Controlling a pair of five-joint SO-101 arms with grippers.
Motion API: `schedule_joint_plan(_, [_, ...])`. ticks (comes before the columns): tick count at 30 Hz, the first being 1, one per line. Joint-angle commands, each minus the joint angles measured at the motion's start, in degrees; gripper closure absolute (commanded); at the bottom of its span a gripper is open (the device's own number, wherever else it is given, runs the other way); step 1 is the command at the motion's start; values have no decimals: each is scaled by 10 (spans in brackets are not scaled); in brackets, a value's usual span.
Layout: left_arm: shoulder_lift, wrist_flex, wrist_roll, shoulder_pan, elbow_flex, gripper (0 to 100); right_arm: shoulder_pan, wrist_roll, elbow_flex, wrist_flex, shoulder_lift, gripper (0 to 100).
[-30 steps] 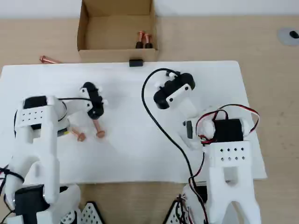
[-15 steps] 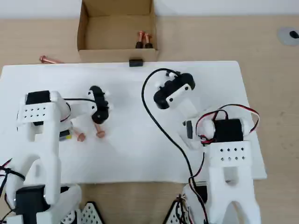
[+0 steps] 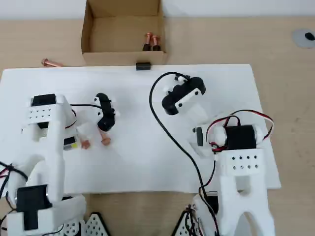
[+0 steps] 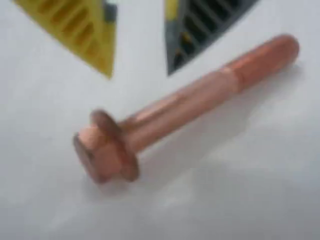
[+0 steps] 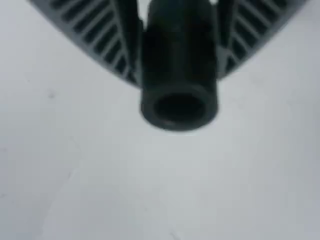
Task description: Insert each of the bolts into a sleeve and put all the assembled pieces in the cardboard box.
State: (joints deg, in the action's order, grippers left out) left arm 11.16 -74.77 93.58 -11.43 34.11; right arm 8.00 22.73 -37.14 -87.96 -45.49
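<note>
A copper bolt [image 4: 170,115] lies flat on the white mat [image 3: 147,162]; in the high view this bolt [image 3: 105,139] sits just below my left gripper [image 3: 105,126]. My left gripper [image 4: 139,74] hangs open right above the bolt's shaft, touching nothing. A second bolt [image 3: 84,144] lies beside it, near the left arm. My right gripper [image 5: 180,75] is shut on a black sleeve [image 5: 179,107] whose open bore faces the camera; it hovers mid-mat [image 3: 171,105]. Two assembled pieces [image 3: 151,42] lie in the cardboard box [image 3: 123,58].
A loose black sleeve [image 3: 142,66] rests at the mat's far edge in front of the box. Another copper bolt [image 3: 51,63] lies off the mat on the wooden table, left of the box. A black cable [image 3: 167,132] loops across the mat's middle.
My left gripper has swung right and come down toward the bolt below it. The right arm and its sleeve have kept still.
</note>
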Motion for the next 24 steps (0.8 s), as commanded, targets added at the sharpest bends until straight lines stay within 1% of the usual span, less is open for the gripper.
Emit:
schedule_joint_plan(1, [-5, 11, 247, 10, -10, 881, 8, 1, -1, 10, 1, 961])
schedule_joint_plan(13, [-8, 115, 249, 17, -10, 877, 8, 0, -2, 10, 2, 961])
schedule_joint_plan(18, [-9, 119, 249, 43, -4, 876, 7, -1, -2, 10, 2, 961])
schedule_joint_plan(24, [-9, 117, 259, 40, 11, 875, 6, -1, -2, 10, 2, 961])
